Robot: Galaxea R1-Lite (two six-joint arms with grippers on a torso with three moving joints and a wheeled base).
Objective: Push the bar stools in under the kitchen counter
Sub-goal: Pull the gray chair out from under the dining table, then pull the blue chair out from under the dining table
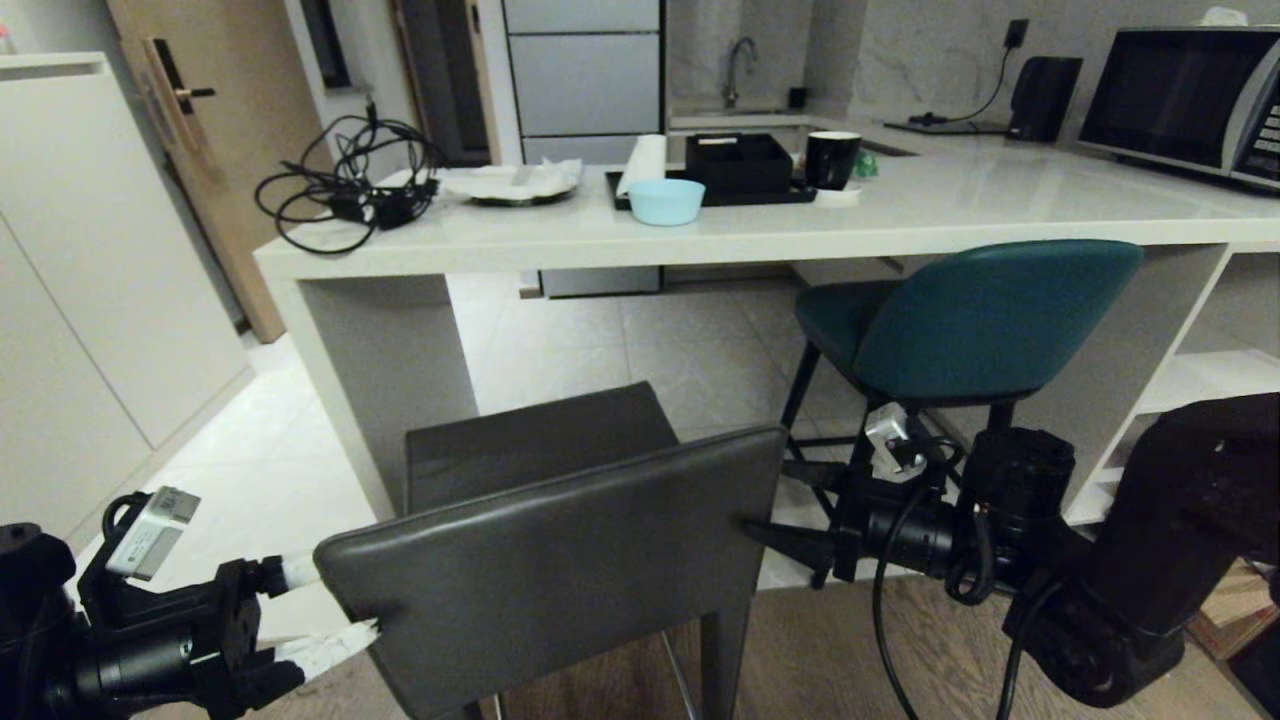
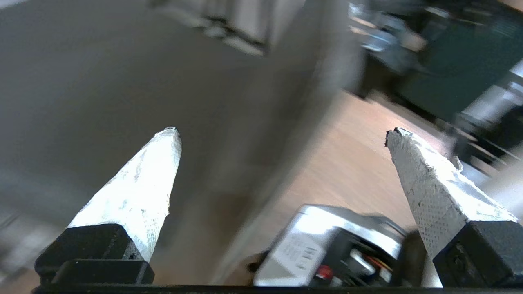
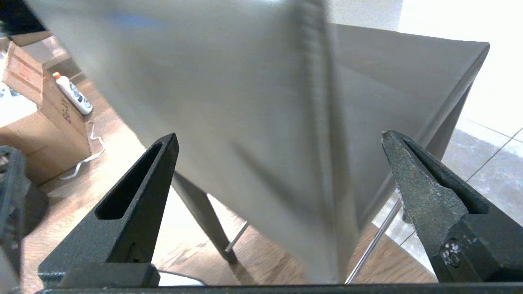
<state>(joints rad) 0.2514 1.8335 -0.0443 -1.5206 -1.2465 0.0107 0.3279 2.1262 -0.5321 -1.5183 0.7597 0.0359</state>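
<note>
Dark grey leather fills the foreground of my head view: the square-seated bar stool with the low rectangular back [image 1: 560, 540] stands out on the floor before the long glossy white stone-look kitchen counter [image 1: 760, 235], its seat toward the counter and its back toward me, the long axis of that back running across my view from low left to higher right. My left gripper [image 1: 325, 605], with white-wrapped fingers spread wide and empty, sits at the left end of the back; my right gripper [image 1: 790, 545], black and equally wide with nothing held, sits at the right end, so the two bracket the backrest and neither is clearly nearer. The teal stool with the rounded curved back and thin black legs [image 1: 985, 320] stands further right with its seat already partly beneath the slab. In the left wrist view the grey backrest [image 2: 122, 94] lies ahead of my left gripper [image 2: 282, 134], one white finger [image 2: 139, 192] in front of it, though contact I cannot confirm. In the right wrist view the backrest's edge [image 3: 318, 134] runs between my parted black fingers [image 3: 425, 196], so I judge the coming push must drive straight toward the counter.
</note>
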